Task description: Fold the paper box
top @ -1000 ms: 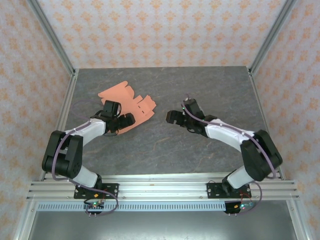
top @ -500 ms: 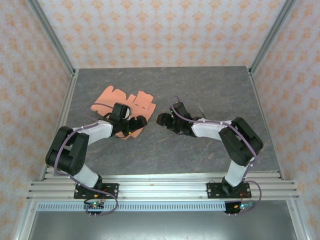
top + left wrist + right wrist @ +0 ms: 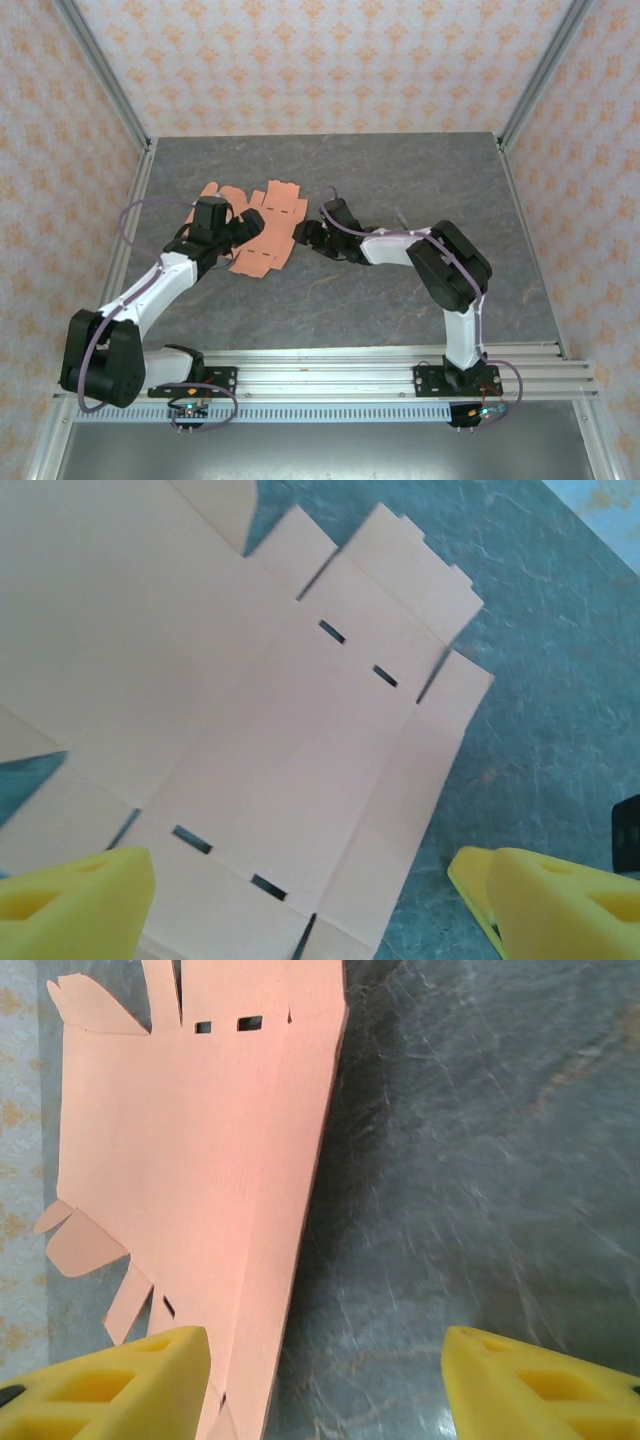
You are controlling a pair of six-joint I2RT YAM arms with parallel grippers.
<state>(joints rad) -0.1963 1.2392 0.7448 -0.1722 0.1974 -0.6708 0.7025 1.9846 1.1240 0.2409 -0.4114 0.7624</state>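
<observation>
The paper box [image 3: 272, 206] is a flat salmon-orange die-cut sheet with slots and flaps, lying left of the table's middle. My left gripper [image 3: 238, 234] hovers over the sheet's left part. In the left wrist view its yellow fingers [image 3: 75, 900] stand wide apart, and the paper box [image 3: 250, 700] spreads flat beneath my left gripper [image 3: 300, 905]. My right gripper [image 3: 305, 236] is at the sheet's right edge. In the right wrist view my right gripper [image 3: 325, 1385] is open, the paper box [image 3: 190, 1160] has its long edge running between the fingers, and the left fingertip [image 3: 110, 1385] is over the card.
The grey marbled table [image 3: 400, 170] has bare room to the right and at the back. Patterned walls with metal frame posts [image 3: 105, 90] close it in on three sides. An aluminium rail [image 3: 320, 375] runs along the near edge.
The right gripper has travelled left to the sheet's right edge and its jaws have narrowed somewhat. The left arm has swung and the sheet has shifted slightly toward the near edge and turned.
</observation>
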